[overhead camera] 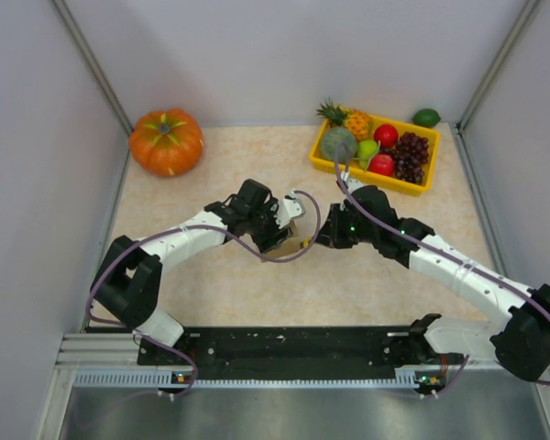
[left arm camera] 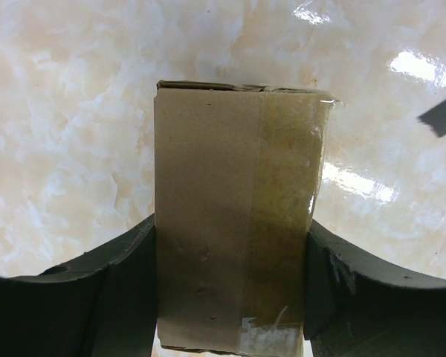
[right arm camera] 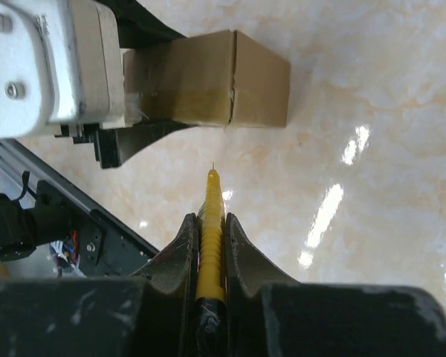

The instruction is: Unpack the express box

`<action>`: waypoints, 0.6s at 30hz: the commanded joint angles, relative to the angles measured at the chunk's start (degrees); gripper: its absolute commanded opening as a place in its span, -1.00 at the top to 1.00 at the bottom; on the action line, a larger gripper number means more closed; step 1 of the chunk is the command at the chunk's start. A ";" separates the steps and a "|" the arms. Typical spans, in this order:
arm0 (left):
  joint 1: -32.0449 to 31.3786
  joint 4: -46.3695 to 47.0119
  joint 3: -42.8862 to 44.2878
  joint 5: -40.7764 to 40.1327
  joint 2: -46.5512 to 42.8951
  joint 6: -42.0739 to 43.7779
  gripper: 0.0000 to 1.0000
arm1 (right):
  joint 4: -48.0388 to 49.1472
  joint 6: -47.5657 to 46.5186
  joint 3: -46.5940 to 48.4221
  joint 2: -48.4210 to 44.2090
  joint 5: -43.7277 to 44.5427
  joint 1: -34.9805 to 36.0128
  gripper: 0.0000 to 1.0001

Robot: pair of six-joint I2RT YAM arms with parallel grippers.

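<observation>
The express box is a small brown carton with a strip of clear tape along its top. It rests on the marbled table, and my left gripper is shut on it, one black finger pressed to each side. In the right wrist view the express box lies ahead, at the upper left. My right gripper is shut on a yellow cutter. Its thin blade tip points at the box's near taped edge, a short gap away. From above, both grippers meet at mid-table around the box, which is mostly hidden.
An orange pumpkin sits at the back left. A yellow tray of fruit stands at the back right, with a green lime behind it. Grey walls close the sides. The black base rail runs along the near edge.
</observation>
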 commanded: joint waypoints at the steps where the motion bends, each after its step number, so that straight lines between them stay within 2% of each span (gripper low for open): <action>1: 1.01 -3.00 -1.15 -4.22 3.32 -1.57 0.23 | -4.38 1.31 1.55 -3.67 0.24 0.04 1.00; 5: 0.92 -3.79 0.08 0.34 2.36 -1.49 0.06 | -4.82 1.40 0.85 -5.43 3.58 0.04 1.00; 7: 0.92 -3.88 1.13 1.76 1.66 -1.92 -0.10 | -5.17 1.14 0.50 -5.87 4.11 -0.05 1.00; 8: 0.92 -3.79 1.57 2.20 1.39 -2.01 -0.35 | -5.17 1.14 0.41 -5.87 4.29 -0.05 1.00; 9: 0.92 -3.88 2.01 3.25 1.21 -2.19 -0.46 | -5.26 1.05 0.15 -5.87 4.46 -0.05 1.00; 10: 0.92 -3.88 3.06 3.87 0.86 -2.62 -0.92 | -5.44 0.88 -0.03 -5.79 4.55 -0.05 1.00; 11: 0.92 -3.79 3.50 4.48 0.69 -2.63 -0.98 | -5.44 0.96 -0.11 -5.78 4.82 0.04 1.00; 18: 0.92 -2.22 6.49 8.79 -2.91 -4.39 -0.98 | -5.61 0.53 -0.38 -5.70 5.87 0.04 1.00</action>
